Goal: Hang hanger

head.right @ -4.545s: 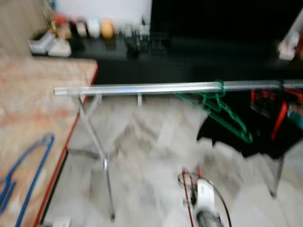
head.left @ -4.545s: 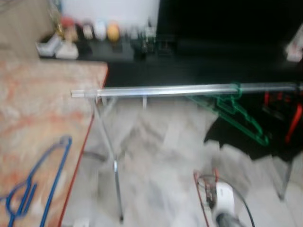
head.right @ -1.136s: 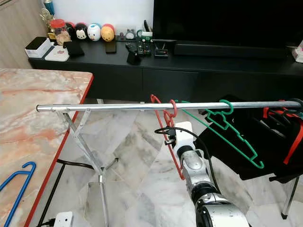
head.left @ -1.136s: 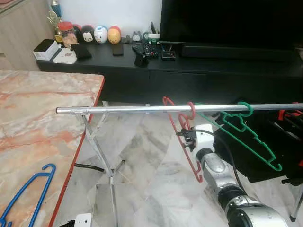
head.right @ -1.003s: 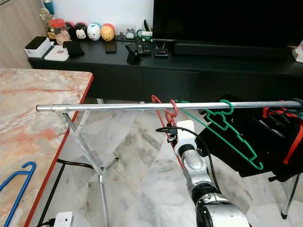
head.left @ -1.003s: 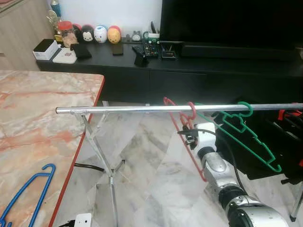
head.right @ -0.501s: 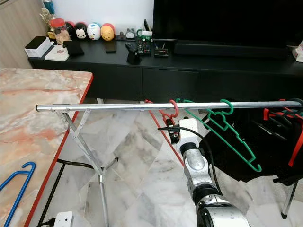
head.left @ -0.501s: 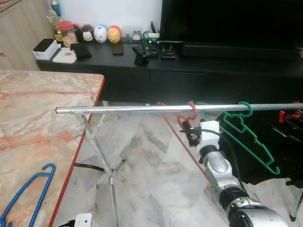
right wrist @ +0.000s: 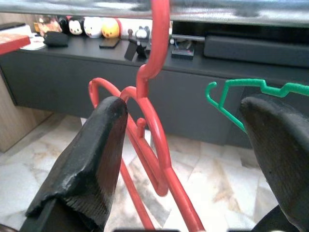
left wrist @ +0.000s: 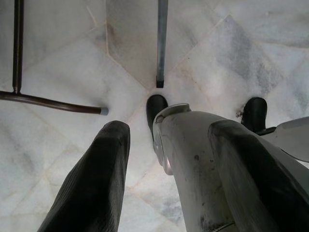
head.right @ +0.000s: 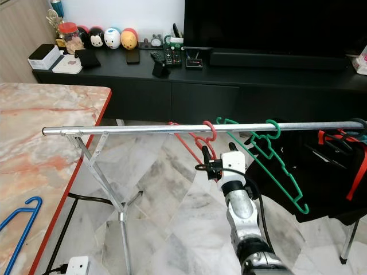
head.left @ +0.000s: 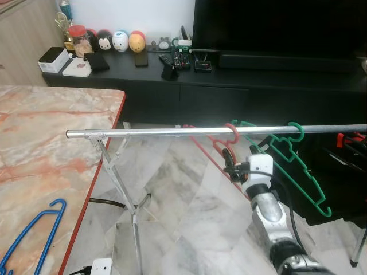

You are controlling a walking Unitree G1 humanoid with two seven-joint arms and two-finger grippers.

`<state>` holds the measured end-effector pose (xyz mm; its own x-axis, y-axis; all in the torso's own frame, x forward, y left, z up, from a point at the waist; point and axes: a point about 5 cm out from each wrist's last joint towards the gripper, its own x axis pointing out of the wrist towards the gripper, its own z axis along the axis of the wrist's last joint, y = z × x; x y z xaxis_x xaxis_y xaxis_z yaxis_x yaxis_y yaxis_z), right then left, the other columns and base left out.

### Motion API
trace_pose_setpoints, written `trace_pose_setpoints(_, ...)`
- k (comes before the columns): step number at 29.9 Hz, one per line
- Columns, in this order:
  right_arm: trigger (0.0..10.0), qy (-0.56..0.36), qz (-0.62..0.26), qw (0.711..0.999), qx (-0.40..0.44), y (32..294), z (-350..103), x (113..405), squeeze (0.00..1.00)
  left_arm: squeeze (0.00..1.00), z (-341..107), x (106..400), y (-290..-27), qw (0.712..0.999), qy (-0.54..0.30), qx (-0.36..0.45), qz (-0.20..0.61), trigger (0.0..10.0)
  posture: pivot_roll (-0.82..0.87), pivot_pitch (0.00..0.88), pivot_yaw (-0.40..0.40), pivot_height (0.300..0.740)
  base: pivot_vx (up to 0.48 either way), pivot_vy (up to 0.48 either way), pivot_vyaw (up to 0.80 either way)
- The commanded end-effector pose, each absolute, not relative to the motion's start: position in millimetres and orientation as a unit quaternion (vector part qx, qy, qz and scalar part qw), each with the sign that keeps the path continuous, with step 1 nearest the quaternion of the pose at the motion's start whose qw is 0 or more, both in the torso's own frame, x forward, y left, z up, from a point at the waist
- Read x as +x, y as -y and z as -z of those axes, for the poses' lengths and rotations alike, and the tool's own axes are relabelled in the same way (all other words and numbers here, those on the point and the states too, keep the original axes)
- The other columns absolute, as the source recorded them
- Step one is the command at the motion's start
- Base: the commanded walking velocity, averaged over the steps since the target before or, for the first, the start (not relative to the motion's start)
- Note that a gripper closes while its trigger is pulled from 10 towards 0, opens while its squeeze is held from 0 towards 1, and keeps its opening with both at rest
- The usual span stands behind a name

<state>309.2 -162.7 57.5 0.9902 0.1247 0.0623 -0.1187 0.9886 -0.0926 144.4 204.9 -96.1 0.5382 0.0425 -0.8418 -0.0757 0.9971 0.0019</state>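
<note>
A red hanger [head.left: 231,135] is hooked over the silver rail [head.left: 143,132], its body slanting down behind my right wrist. My right gripper [head.left: 229,168] is just below the rail. In the right wrist view the red hanger [right wrist: 150,145] hangs in the gap without touching the fingers [right wrist: 91,159], which stand wide apart, so the gripper [right wrist: 187,111] is open. A green hanger [head.left: 295,132] hangs on the rail further right. My left gripper [left wrist: 171,130] hangs open, pointing down at the floor beside my own leg.
A blue hanger [head.left: 28,240] lies on the marble table [head.left: 51,143] at the left. The rack's leg [head.left: 135,229] stands on the tiled floor by a white power strip [head.left: 100,266]. Black clothes [head.left: 338,183] hang at the right. A black TV bench [head.left: 172,69] is behind.
My right arm has moved up to just below the rail. The red hanger's body has swung round on its hook to a flatter slant. The green hanger has swayed a little.
</note>
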Motion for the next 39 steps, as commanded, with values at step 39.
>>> trace_pose_setpoints(39, 10.0, -0.110, 0.134, 0.982, -0.071, 217.0, -6.5, 267.3, 0.00, 0.00, 101.4, 133.4, -198.5, 0.865, -0.502, -0.008, -0.007, 10.0, 0.01, 0.050, -0.044, 0.740, 0.000, 0.000, 0.00)
